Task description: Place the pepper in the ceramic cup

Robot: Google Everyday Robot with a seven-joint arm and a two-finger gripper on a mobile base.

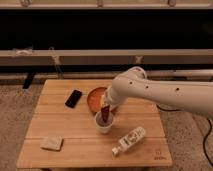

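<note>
Claw point(105, 109) at the end of the white arm point(165, 92) hangs right over the small white-grey ceramic cup point(104, 123), gripping the slender dark red pepper point(104, 114), whose lower end dips into the cup's mouth. Behind the cup lies the round orange plate point(93, 98), the black phone point(73, 98) left of that, on the wooden tabletop point(60, 125).

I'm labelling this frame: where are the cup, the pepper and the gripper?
cup point(104, 125), camera view, on its white front wall.
pepper point(105, 114), camera view, on the dark red body at the cup's mouth.
gripper point(105, 106), camera view, just above the cup, at the pepper's top.
</note>
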